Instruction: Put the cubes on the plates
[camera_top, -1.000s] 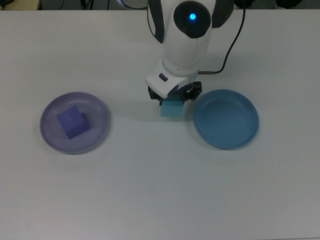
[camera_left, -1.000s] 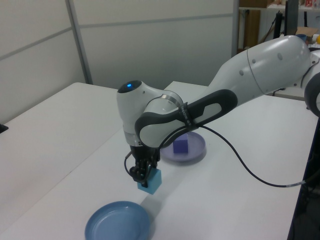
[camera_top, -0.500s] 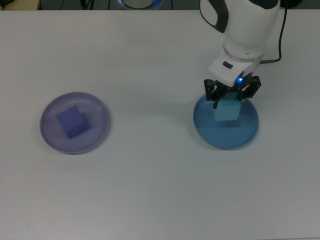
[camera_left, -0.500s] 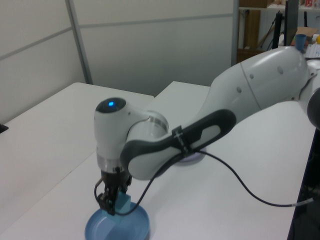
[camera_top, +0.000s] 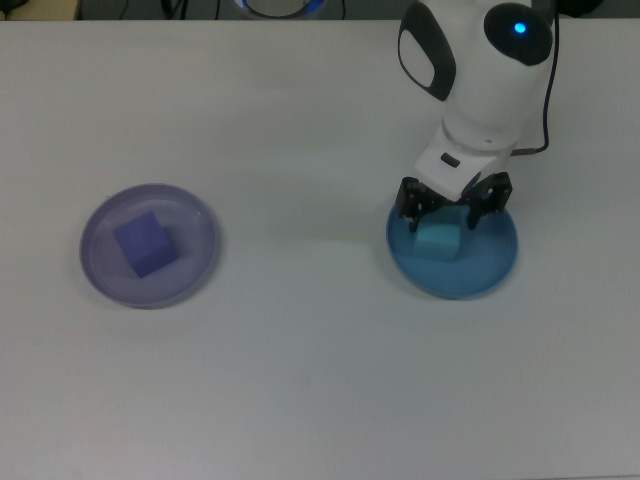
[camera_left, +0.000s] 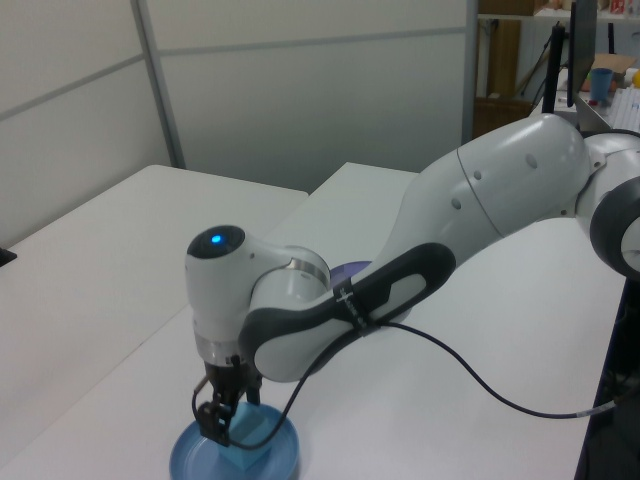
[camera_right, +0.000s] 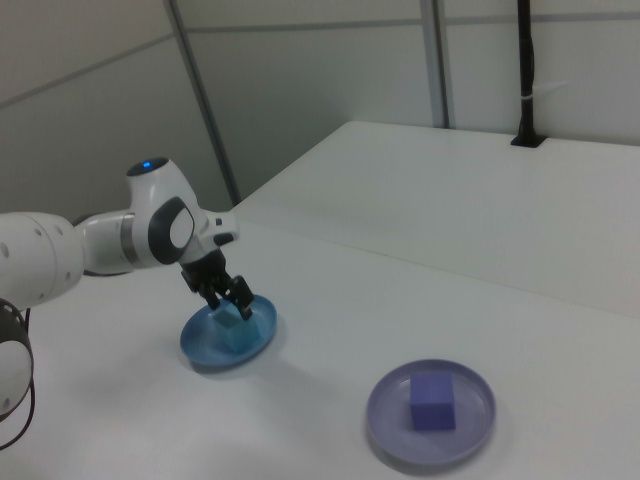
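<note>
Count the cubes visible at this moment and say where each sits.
2. The purple cube sits on the lavender plate at the top view's left. The turquoise cube sits on the blue plate, between the gripper's spread fingers. Nothing suggests more hidden.

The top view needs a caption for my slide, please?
Gripper open over turquoise cube on blue plate.
</note>
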